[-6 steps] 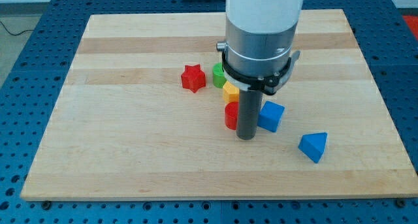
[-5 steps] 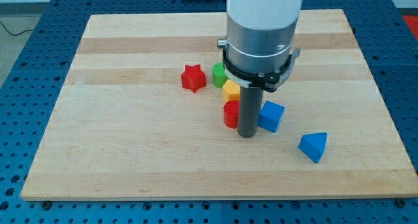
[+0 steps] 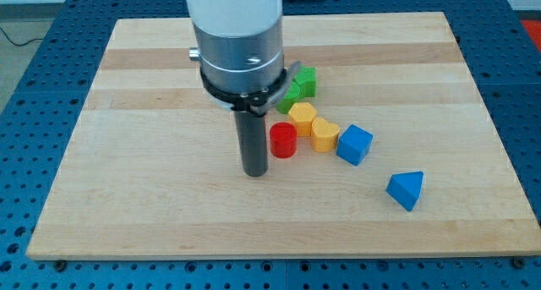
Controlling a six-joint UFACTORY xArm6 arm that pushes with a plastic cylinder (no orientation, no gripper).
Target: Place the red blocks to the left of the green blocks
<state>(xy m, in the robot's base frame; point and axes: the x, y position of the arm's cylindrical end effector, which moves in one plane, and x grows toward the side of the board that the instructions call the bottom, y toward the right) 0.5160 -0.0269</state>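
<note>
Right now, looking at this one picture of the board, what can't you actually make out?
- Red star block: not visible in the camera view; possibly behind the arm's body.
- Green blocks: partly covered by the arm, shapes and count unclear.
- Whether my tip touches the red cylinder: too close to judge.

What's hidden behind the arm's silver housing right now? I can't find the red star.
Only green blocks peek out at the housing's right edge. The red star is not visible; whether it sits behind cannot be told. My tip stands left of the red cylinder.
</note>
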